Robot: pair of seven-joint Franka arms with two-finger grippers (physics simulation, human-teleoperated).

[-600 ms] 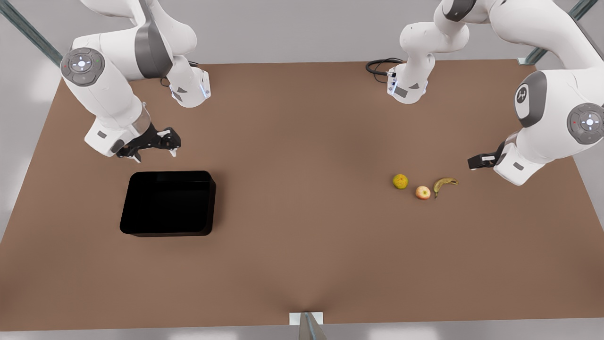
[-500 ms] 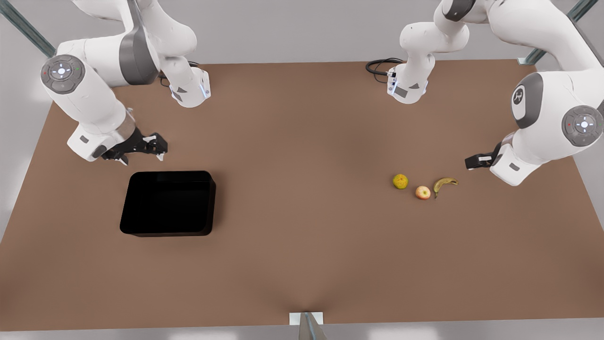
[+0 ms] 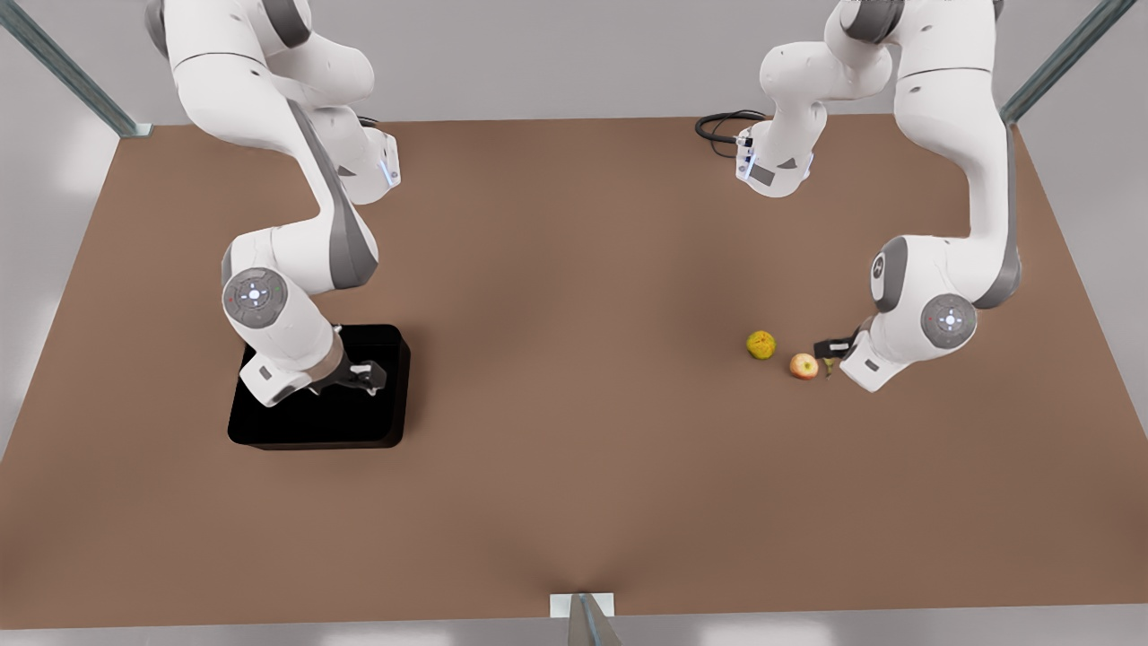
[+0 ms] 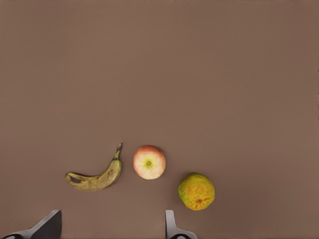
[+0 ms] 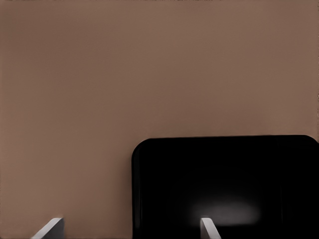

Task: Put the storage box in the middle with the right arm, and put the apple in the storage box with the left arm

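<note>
Storage box (image 3: 314, 422) under open right end effector (image 3: 363, 377); apple (image 3: 804, 365) beside left end effector (image 3: 830, 347).

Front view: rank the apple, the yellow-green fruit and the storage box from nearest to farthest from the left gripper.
The left gripper hovers by the fruits, its fingers open.
1. Apple: just beside the gripper, toward the front view's left.
2. Yellow-green fruit: a little past the apple, same side.
3. Storage box: far across the table, at the front view's left, under the right gripper.
</note>
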